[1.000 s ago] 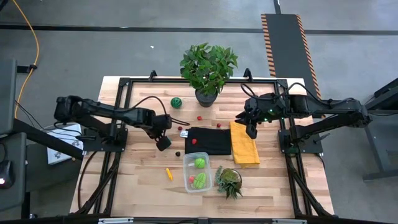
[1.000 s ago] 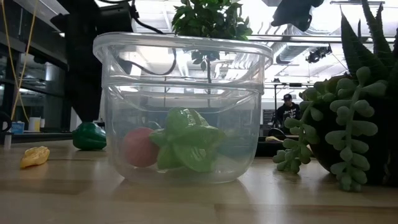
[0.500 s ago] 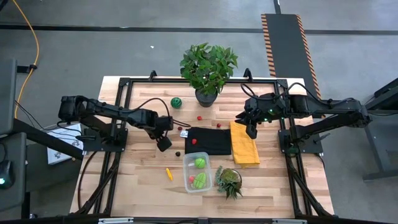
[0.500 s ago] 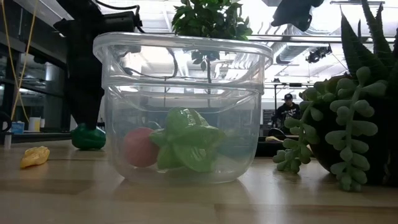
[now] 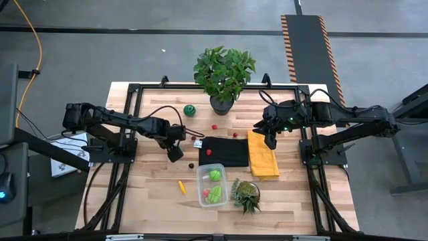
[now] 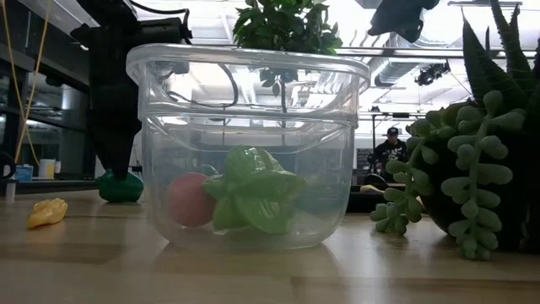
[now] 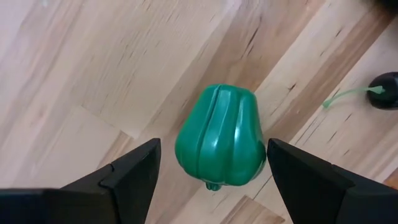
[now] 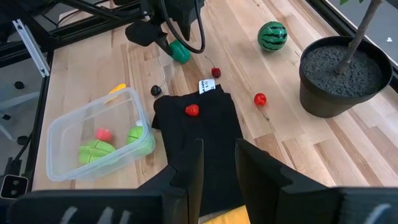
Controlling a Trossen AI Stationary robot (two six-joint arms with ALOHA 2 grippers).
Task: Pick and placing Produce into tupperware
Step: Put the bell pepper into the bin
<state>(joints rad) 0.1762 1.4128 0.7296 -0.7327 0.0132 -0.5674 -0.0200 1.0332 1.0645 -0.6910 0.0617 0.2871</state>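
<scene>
While I look from above, I see the left gripper (image 5: 176, 154) low over the wooden table (image 5: 147, 194), on its left half, just beside the left edge of the black cloth (image 5: 224, 152); its two dark fingers (image 7: 127, 177) stand wide apart, one on each side of a glossy green toy bell pepper (image 7: 219, 135), and I cannot see that they touch it; the pepper lies on the bare wood. Near it on the wood lies a small dark berry with a thin green stem (image 7: 383, 89). Closer to the front edge I see a small yellow-orange stick-shaped piece (image 5: 181, 187), alone on the wood; from table height it shows as a yellow lump (image 6: 46, 212) left of the container. Near the back of the table sits a round green striped toy watermelon (image 5: 190, 110), and a small red cherry (image 5: 215, 126) lies between it and the cloth.

On the black cloth lies a small red strawberry (image 8: 192, 110). Just in front of the cloth stands the clear plastic rectangular tupperware (image 5: 212, 185); inside it I see green pieces (image 6: 256, 191) and one small red piece (image 6: 189, 199). Behind the cloth stands a large leafy plant in a dark pot (image 5: 223, 75); right of the tupperware, close beside it, stands a small spiky green succulent (image 5: 246, 194).

On the right, the right gripper (image 5: 270, 139) hovers over the folded yellow cloth (image 5: 263, 154), which touches the right edge of the black one; its fingers (image 8: 186, 168) are a little apart and hold nothing.
</scene>
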